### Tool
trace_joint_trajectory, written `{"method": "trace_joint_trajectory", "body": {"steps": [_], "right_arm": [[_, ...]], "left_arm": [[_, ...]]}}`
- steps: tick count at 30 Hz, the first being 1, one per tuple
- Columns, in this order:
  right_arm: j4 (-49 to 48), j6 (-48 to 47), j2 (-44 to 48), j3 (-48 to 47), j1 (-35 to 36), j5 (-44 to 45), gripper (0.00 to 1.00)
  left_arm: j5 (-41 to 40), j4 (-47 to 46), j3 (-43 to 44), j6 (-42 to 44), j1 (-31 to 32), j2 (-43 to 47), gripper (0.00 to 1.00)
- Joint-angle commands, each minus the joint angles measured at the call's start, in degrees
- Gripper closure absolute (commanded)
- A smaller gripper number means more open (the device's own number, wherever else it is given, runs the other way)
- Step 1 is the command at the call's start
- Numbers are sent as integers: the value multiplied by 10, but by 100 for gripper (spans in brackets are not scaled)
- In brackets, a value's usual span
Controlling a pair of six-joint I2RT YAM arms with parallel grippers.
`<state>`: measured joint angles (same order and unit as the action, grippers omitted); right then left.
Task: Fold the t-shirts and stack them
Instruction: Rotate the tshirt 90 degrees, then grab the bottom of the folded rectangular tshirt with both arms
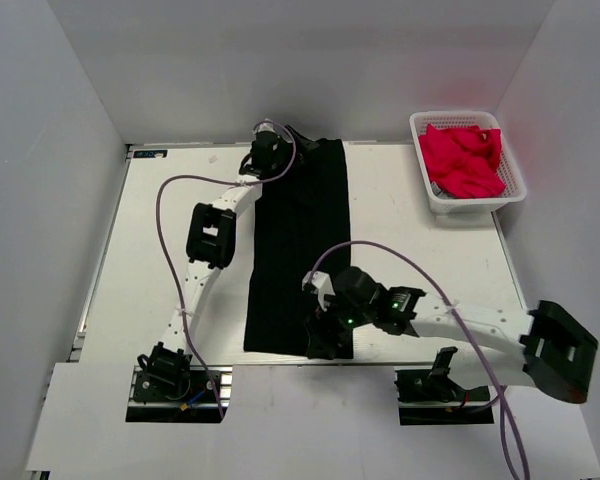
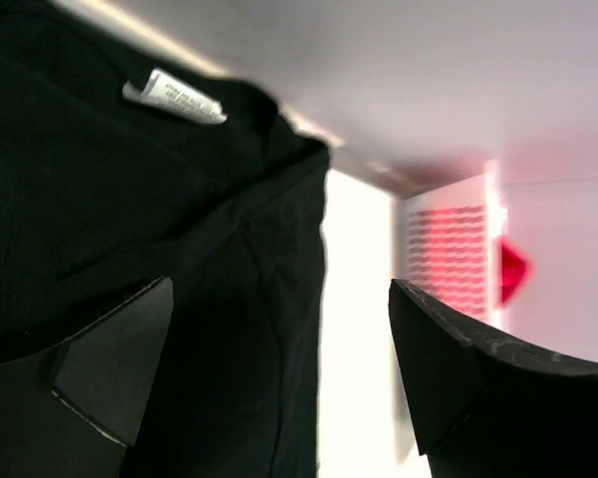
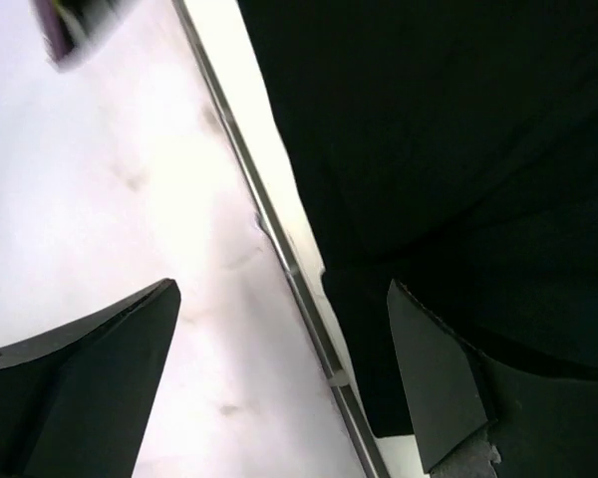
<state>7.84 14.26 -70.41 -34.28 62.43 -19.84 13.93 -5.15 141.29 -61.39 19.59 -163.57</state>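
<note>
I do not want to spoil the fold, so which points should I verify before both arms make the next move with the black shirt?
1. The black t-shirt lies as one long narrow strip on the table: ok.
2. The left gripper is at the far collar end, with the label in its view: ok.
3. The right gripper is at the near hem end, by the table edge: ok.
4. Both grippers are open, with fingers wide apart: ok.
5. Cloth sits between the fingers, ready for a pinch: cannot tell.
6. The basket with red cloth stands apart from the shirt: ok.
</note>
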Motion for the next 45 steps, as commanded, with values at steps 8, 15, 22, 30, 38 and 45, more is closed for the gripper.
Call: {"method": "trace_joint_trajectory", "body": {"steps": [8, 15, 22, 30, 38, 45], "right_arm": [[36, 120, 131, -14, -6, 214, 10], [111, 215, 137, 6, -19, 268, 10], [130, 259, 211, 80, -27, 176, 10], [170, 307, 234, 120, -27, 119, 10], [159, 323, 237, 134, -26, 125, 10], [131, 329, 214, 149, -27, 111, 22]], "left_arm": [[-59, 228, -92, 245, 27, 381, 0], [-104, 222, -746, 205, 52, 835, 0], [-14, 313, -1058, 114, 102, 1042, 0], [-29, 516, -1104, 77, 145, 1077, 0], [-44, 565, -1153, 56, 171, 1059, 23], [-20, 513, -1179, 61, 187, 1029, 50]]}}
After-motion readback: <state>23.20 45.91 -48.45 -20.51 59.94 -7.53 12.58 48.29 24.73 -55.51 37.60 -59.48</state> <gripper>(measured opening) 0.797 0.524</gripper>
